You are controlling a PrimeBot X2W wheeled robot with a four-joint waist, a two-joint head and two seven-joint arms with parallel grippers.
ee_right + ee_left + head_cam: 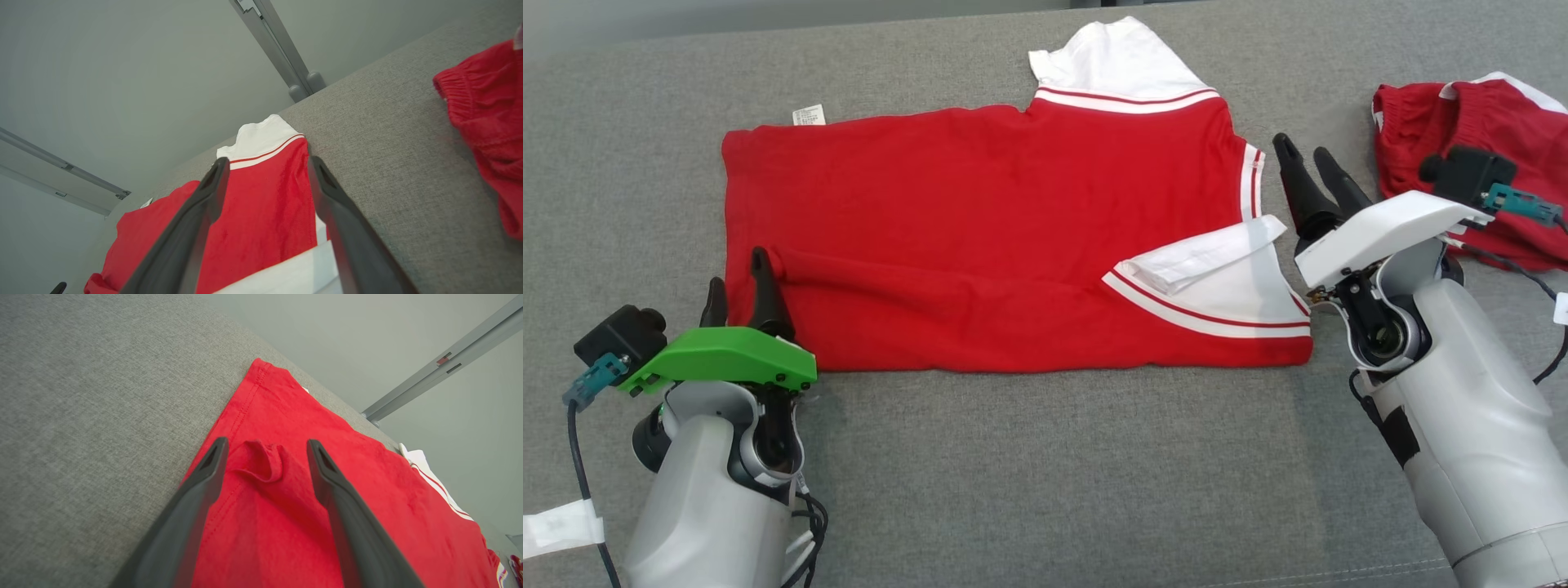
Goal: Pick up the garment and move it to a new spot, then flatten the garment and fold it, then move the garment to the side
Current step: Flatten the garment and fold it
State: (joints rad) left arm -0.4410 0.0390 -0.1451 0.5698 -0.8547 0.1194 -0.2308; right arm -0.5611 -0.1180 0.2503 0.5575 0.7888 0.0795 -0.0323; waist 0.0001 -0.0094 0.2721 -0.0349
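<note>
Head view: red-and-white shirt (980, 229) spread across the middle of the grey fabric surface (1045, 474), long crease along its near part, white sleeve (1217, 286) flipped on top at the rt end. L gripper (738, 269) at the shirt's near-left corner, jaws spread wide, nothing pinched. Left wrist view: small raised fold (261, 459) sits btwn the fingers. R gripper (1303, 147) just off the shirt's rt edge, jaws apart, empty. Second red garment (1413, 131) bunched far rt, apart.

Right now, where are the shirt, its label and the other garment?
shirt (980, 220): head view, middle of red body.
label (809, 115): head view, centre of white tag.
other garment (1409, 139): head view, its red left part.
</note>
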